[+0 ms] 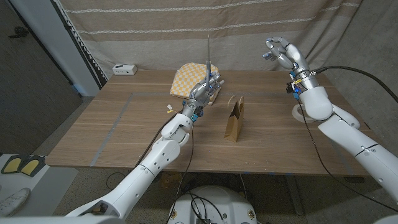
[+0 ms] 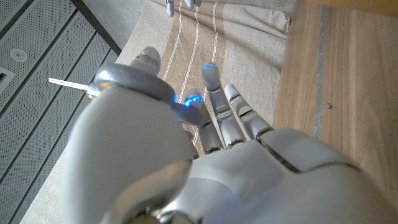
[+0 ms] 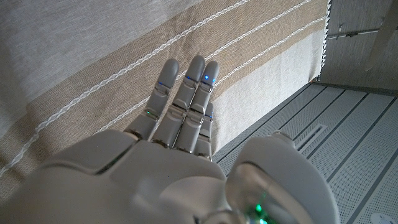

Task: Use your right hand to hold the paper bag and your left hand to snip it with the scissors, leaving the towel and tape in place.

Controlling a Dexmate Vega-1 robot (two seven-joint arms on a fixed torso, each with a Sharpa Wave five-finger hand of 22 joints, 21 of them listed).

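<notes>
My left hand (image 1: 204,89) grips the scissors (image 1: 208,57), blades upright. The paper bag (image 1: 234,118) stands mid-table at four o'clock from it. My right hand (image 1: 281,52), fingers apart, empty, hangs raised at the bag's one o'clock, farther off.

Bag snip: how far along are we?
Early. Done: the left hand is at the yellow checked towel with a thin metal rod, likely a scissor blade, sticking up from it; the grip itself is unclear. In hand: nothing on the bag, which stands untouched mid-table. Left: the right hand is raised, open, far from the bag; it must hold it, then snip. Tape can't be made out.
</notes>
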